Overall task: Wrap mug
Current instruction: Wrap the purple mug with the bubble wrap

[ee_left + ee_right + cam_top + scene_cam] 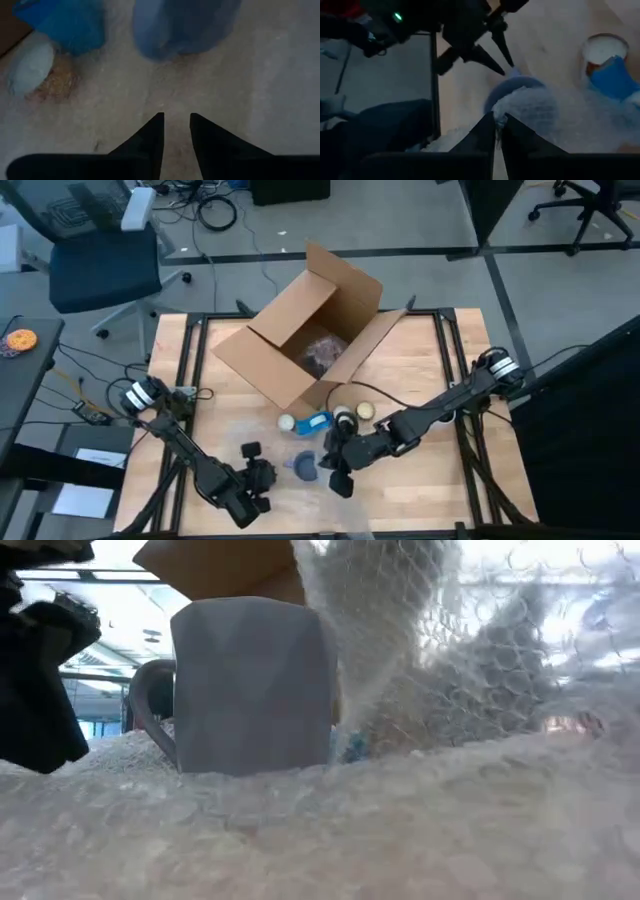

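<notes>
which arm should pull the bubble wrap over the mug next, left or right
Probably the right. Its right gripper is already shut on a fold of bubble wrap lifted beside the mug. The left gripper is open beside the mug, holding nothing.

Overhead, table-level, two wrist views, sharing mug point(252, 685).

Honestly there's nothing readable anywhere here. The cardboard box point(305, 340) has plain flaps with no print I can make out, the gray mug point(252, 685) is blank, and the blue item point(318, 422) next to the box shows no lettering. The papers point(85, 480) off the surface's left edge are way too small to read.
</notes>
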Controlling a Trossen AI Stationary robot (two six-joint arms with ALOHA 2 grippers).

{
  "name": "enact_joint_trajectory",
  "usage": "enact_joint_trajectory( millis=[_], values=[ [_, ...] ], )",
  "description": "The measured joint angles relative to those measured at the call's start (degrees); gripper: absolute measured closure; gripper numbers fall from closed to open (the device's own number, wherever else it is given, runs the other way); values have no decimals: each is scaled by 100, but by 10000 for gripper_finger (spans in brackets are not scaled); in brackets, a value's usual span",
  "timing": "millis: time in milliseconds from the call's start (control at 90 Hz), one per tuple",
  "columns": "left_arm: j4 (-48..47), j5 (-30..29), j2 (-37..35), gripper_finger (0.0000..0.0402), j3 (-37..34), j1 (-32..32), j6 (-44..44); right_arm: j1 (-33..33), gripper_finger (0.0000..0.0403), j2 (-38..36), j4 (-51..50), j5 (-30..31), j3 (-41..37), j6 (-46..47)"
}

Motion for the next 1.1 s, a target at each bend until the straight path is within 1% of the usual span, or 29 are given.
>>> enact_joint_trajectory(
  millis=[100,200,244,344,378,444,556,689,822,867,922,1022,1100],
  values=[
    [-610,477,-134,321,278,-5,334,-40,403,197,129,-169,4,-14],
    [-1282,565,-306,321,583,-12,448,-72,403,462,313,-239,-5,-136],
    [-1486,464,-418,321,702,-14,461,-72,403,536,480,-205,-9,-266],
    [-1620,-110,-737,321,823,-49,555,-69,403,641,793,-137,-7,-584],
    [-1538,-313,-866,321,826,-60,673,-68,403,652,821,-137,-7,-698],
    [-1175,-534,-1092,319,826,-75,1042,-68,403,652,876,-104,-5,-918],
    [-333,-722,-1354,306,826,-54,2105,-30,403,652,956,40,0,-1427],
    [766,-789,-1429,273,826,158,3315,39,403,650,978,60,2,-1743],
    [1182,-773,-1215,232,824,466,4330,109,398,650,1124,102,2,-1920],
    [1237,-722,-1152,217,823,605,4510,116,395,645,1124,82,2,-1945],
    [1337,-502,-1120,200,824,769,4600,135,390,644,1069,42,2,-1929],
    [1422,197,-1096,176,824,1086,4638,162,381,644,999,34,2,-1936],
    [1490,799,-1085,168,824,1298,4680,166,375,644,988,12,2,-1977]
  ],
)
